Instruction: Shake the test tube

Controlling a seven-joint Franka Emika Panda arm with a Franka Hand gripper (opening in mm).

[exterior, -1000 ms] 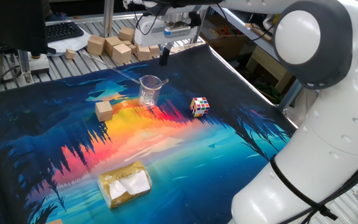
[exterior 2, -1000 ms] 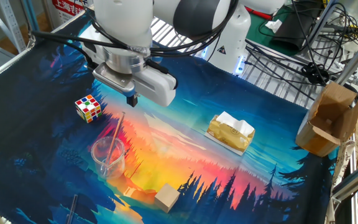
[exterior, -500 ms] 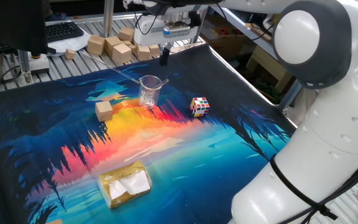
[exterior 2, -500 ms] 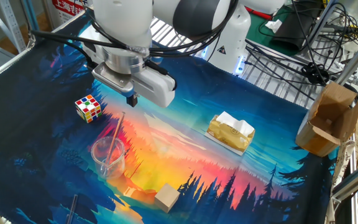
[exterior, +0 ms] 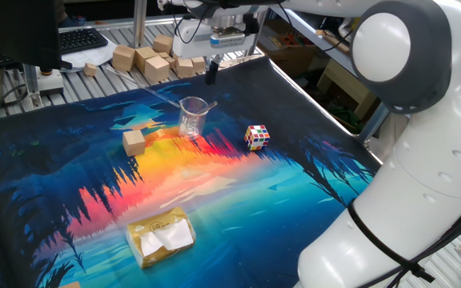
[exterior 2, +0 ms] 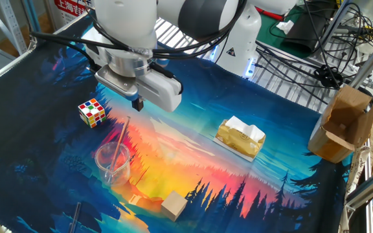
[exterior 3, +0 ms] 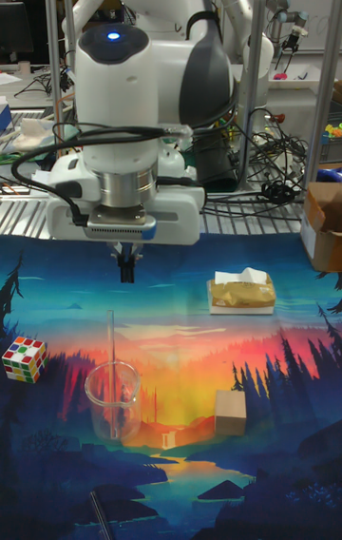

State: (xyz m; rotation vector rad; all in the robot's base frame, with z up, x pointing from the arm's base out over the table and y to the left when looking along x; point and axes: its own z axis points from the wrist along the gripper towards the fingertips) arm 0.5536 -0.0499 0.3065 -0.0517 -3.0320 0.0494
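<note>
A: Item one, largest: the printed mat (exterior: 238,200) covering the table. On it, by size: tissue pack (exterior 3: 241,294), glass beaker (exterior 3: 113,399), wooden block (exterior 3: 229,412), colour cube (exterior 3: 23,358).

B: And the test tube?

A: Test tube (exterior 3: 111,364): thin, clear, standing slanted inside the beaker, its top well above the rim. The beaker sits toward the far side of the mat in the view over the robot's shoulder, left of the cube.

B: The claw (exterior 3: 126,266)?

A: Above the mat, apart from the tube's top, holding nothing. The fingers appear pressed together or nearly so; no gap shows between them in any view.

B: Risks?

A: Judged only: if the fingers stay this narrow on descent they would push the tube instead of straddling it, tipping the light beaker. A glancing grip on slick glass could let the tube slide during shaking.

B: Change against the earlier frames?

A: None: the arm sits where it was in the view facing the robot; the objects are unmoved.
</note>
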